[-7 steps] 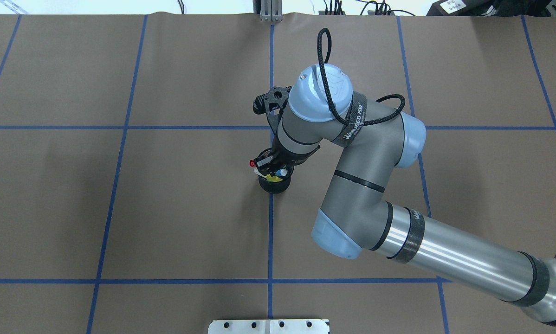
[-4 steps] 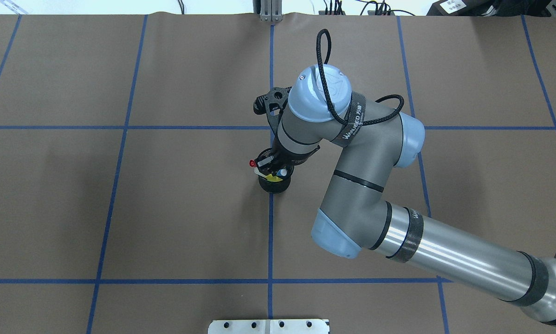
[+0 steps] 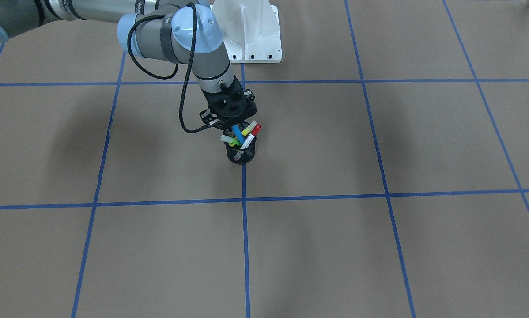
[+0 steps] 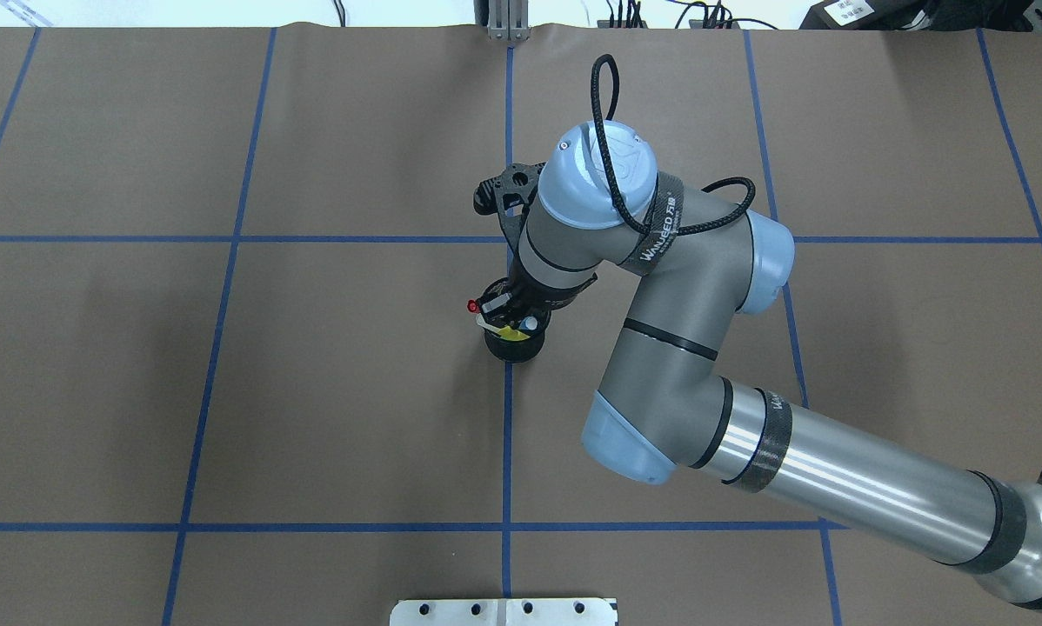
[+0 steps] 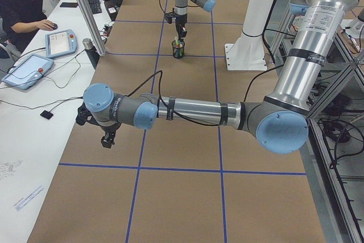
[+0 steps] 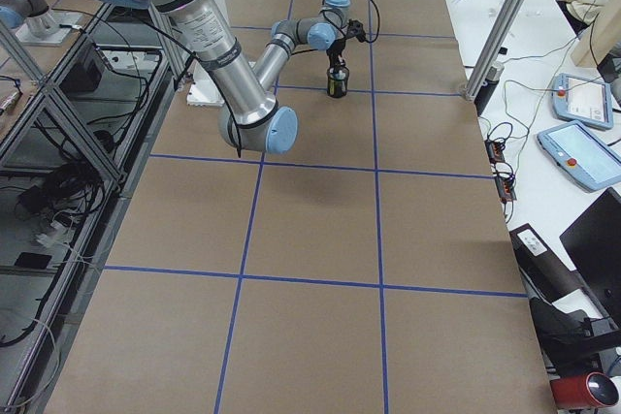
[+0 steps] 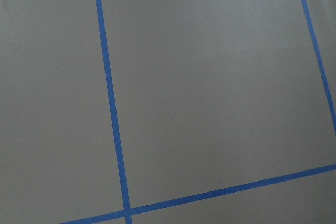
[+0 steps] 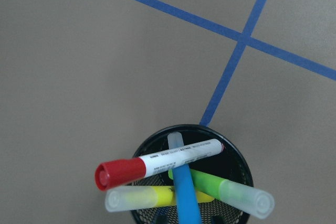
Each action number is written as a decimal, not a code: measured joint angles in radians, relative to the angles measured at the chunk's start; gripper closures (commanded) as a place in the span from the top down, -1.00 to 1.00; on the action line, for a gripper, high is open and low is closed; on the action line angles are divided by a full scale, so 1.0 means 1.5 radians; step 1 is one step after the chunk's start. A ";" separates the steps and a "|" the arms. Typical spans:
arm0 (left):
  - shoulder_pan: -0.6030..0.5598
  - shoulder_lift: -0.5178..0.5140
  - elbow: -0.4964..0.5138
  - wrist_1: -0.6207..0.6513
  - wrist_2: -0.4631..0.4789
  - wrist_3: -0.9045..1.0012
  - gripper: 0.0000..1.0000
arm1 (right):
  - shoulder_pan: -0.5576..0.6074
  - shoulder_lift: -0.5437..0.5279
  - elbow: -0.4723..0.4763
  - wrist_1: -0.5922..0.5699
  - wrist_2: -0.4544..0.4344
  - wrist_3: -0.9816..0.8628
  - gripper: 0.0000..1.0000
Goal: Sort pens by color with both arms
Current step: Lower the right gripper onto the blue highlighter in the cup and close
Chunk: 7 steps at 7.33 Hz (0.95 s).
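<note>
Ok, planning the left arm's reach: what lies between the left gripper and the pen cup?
Nothing but bare brown table crossed by blue tape lines, as the exterior left view shows between left gripper and black mesh cup.

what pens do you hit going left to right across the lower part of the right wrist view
yellow highlighter → blue pen → green highlighter; the red-capped marker lies across above them, so it has no clear place in the order
</note>
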 measured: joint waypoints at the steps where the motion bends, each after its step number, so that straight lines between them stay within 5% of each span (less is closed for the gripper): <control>1: 0.000 0.000 0.001 0.000 0.000 0.000 1.00 | -0.001 0.001 0.000 0.000 0.000 0.000 -0.26; 7: 0.000 0.000 0.001 0.000 0.000 0.001 1.00 | -0.007 0.001 -0.002 0.000 0.000 0.001 -0.39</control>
